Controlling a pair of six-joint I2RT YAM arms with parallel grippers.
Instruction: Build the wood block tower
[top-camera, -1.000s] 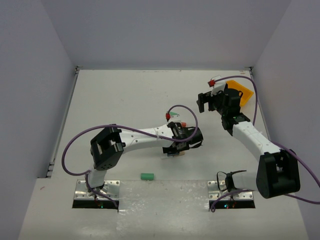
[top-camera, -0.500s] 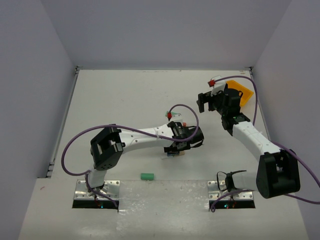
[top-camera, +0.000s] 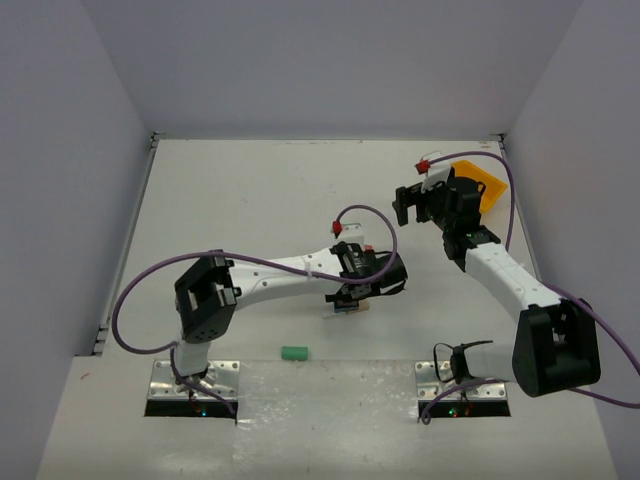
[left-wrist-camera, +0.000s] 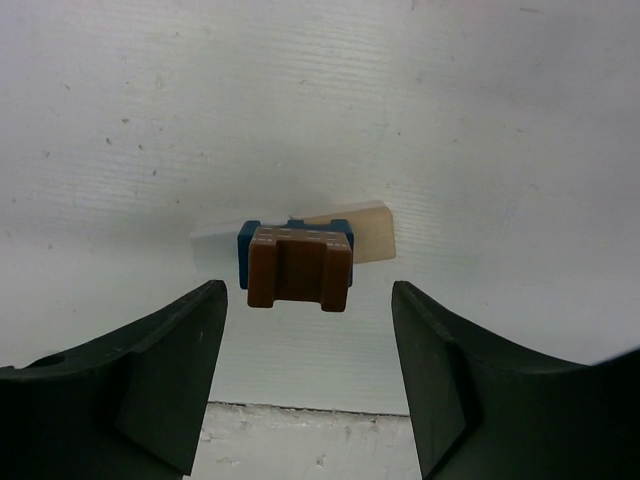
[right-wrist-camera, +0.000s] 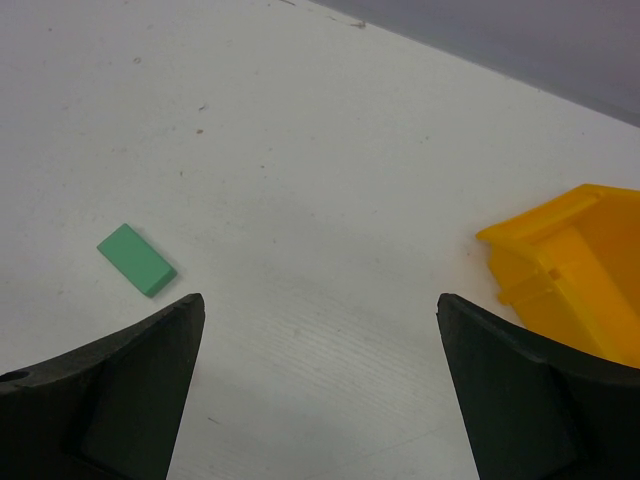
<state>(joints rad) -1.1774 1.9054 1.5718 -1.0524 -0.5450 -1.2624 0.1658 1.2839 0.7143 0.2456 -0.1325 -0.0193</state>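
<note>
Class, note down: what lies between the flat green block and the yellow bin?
Nothing: the right wrist view shows only bare table between the green block and the yellow bin.

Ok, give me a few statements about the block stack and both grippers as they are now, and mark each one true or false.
1. The left gripper is open, with one finger on each side of the block stack. True.
2. The reddish-brown block is the bottom piece of the stack. False: it is on top, sitting on a blue block, which rests on the pale plank.
3. The right gripper is holding a green block. False: it is open and empty, and the flat green block lies on the table.
4. The yellow bin shows at the right edge of the right wrist view. True.
</note>
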